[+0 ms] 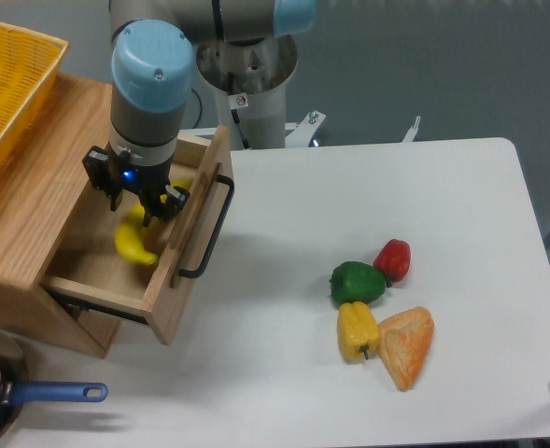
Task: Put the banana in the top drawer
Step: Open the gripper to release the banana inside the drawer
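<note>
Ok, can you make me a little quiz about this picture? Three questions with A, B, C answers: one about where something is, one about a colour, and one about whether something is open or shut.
1. Where is the banana?
A. On the white table
B. Inside the top drawer
C. In the yellow basket

2. What colour is the pepper lying between the red one and the yellow one?
A. Green
B. Blue
C. Purple

3. How is the top drawer?
A. Pushed shut
B. Taken right out
C. Pulled open

Answers:
1. B, the banana's yellow shows inside the wooden box, under the tool.
2. A, the green pepper lies between the red pepper and the yellow pepper.
3. C, the drawer sticks out and its inside shows from above.
</note>
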`<move>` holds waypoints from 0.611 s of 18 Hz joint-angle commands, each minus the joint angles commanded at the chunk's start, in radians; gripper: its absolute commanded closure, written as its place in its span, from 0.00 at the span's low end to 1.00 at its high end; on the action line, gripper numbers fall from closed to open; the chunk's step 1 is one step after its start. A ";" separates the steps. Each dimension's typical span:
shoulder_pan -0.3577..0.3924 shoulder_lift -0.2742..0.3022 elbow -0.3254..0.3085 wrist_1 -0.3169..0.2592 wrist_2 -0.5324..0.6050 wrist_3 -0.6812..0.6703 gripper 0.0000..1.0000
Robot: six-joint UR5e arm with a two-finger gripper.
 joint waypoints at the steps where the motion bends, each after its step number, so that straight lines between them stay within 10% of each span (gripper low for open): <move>1: 0.000 0.002 -0.002 0.000 0.000 0.002 0.28; 11: 0.011 0.009 0.002 0.000 0.000 0.005 0.21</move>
